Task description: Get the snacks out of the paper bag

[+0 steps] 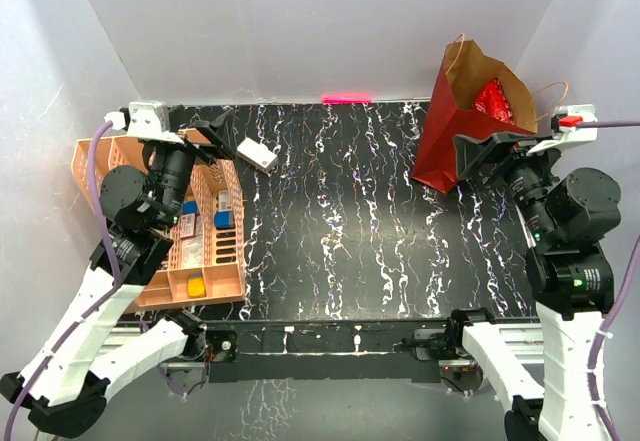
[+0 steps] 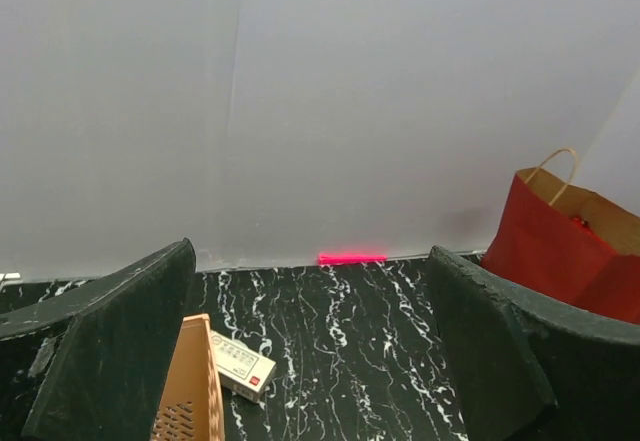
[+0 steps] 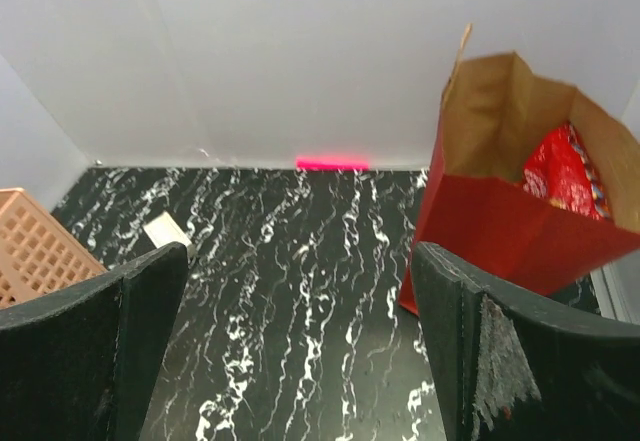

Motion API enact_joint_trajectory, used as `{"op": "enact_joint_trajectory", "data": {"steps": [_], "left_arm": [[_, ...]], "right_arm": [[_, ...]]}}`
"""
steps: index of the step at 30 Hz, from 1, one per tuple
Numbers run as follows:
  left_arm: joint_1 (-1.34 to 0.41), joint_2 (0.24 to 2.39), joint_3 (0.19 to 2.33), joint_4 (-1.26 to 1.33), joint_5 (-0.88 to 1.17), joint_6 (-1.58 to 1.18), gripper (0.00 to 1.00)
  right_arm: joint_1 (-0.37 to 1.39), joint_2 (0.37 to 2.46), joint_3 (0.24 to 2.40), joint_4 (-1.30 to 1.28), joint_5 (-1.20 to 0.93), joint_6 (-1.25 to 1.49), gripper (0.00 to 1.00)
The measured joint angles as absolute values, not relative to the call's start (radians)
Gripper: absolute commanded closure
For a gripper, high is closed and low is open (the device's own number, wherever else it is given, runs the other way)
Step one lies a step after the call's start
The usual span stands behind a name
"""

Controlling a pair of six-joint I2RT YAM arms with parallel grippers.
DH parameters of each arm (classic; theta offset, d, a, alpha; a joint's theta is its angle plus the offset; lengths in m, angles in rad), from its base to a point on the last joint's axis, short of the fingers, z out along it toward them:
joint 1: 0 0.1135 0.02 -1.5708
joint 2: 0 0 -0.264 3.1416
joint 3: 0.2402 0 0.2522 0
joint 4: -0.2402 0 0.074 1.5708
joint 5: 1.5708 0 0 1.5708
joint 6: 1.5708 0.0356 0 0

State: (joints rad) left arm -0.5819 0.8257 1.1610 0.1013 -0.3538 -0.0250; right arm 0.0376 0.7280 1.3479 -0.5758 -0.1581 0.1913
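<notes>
The red paper bag (image 1: 445, 146) stands open at the back right, its brown inside showing and its thin cord handles up. A red shiny snack bag (image 1: 493, 99) sits inside it; other snacks are hidden. My right gripper (image 1: 468, 158) is open and empty, just in front of the bag's near side. In the right wrist view the bag (image 3: 500, 226) and the red snack (image 3: 555, 166) lie right of the open gripper (image 3: 300, 351). My left gripper (image 1: 222, 141) is open and empty at the back left, far from the bag (image 2: 560, 251).
A peach slotted tray (image 1: 150, 293) with small blue and yellow blocks stands at the left. A white box (image 1: 257, 153) lies beside its far corner, also in the left wrist view (image 2: 243, 364). A pink strip (image 1: 345, 97) marks the back wall. White walls enclose the black marbled table.
</notes>
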Motion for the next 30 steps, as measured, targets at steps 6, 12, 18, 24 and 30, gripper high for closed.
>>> {"op": "enact_joint_trajectory", "data": {"steps": [6, 12, 18, 24, 30], "left_arm": [[-0.509, 0.862, 1.160, 0.078, -0.337, -0.081, 0.02], [-0.445, 0.891, 1.159, 0.059, -0.310, -0.158, 0.02], [-0.402, 0.929, 1.159, 0.022, -0.278, -0.257, 0.02], [-0.380, 0.972, 1.159, -0.056, -0.273, -0.368, 0.02], [-0.370, 1.013, 1.180, -0.138, -0.257, -0.474, 0.03]], "right_arm": [[0.023, 0.728, 1.269, -0.572, -0.123, 0.199, 0.02], [0.010, 0.733, 1.238, -0.574, -0.070, 0.212, 0.02], [0.025, 0.728, 1.238, -0.577, -0.035, 0.210, 0.01], [0.125, 0.721, 1.242, -0.618, 0.011, 0.226, 0.01], [0.279, 0.704, 1.246, -0.682, 0.224, 0.248, 0.01]]}}
